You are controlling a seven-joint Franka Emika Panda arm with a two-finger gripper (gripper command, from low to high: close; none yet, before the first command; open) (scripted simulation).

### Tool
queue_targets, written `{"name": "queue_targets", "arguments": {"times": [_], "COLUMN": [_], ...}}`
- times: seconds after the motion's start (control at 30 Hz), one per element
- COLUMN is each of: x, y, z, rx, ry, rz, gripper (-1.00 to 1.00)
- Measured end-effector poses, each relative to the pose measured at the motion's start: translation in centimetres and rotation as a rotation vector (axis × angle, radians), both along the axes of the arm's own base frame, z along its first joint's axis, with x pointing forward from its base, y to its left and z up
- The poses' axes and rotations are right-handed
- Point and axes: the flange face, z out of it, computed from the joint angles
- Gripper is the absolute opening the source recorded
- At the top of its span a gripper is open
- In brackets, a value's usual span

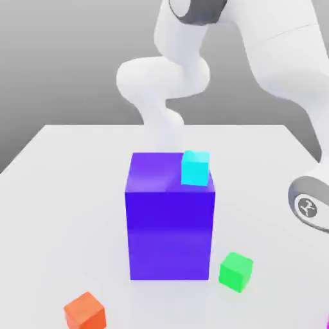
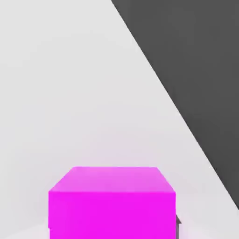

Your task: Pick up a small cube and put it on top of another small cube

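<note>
White table [image 1: 58, 167] under blue-violet block [image 1: 169, 238], green cube [image 1: 235, 271], orange cube [image 1: 85, 311], magenta cube [image 2: 112, 205].

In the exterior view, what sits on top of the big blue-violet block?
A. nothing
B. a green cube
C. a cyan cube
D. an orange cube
C: a small cyan cube rests on the top face of the big blue-violet block, near its corner toward the exterior view's right, while the green cube and the orange cube lie on the table.
</note>
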Motion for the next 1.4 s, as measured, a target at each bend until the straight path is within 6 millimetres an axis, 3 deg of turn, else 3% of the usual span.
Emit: {"name": "queue_targets", "arguments": {"times": [0.13,0.73,1.07,1.17,1.4], "x": [-0.2,-4.9,-9.7,-11.2,-11.1], "y": [-0.6,-11.4,-16.3,-16.9,-16.6], "z": [4.8,11.5,11.0,10.1,7.7], "rx": [-0.013,-0.13,-0.044,-0.006,0.007], "ry": [-0.009,-0.083,-0.026,-0.004,-0.008], "rz": [0.024,0.435,0.654,0.718,0.734], "gripper": [-1.0,-1.0,-1.0,-1.0,-1.0]}}
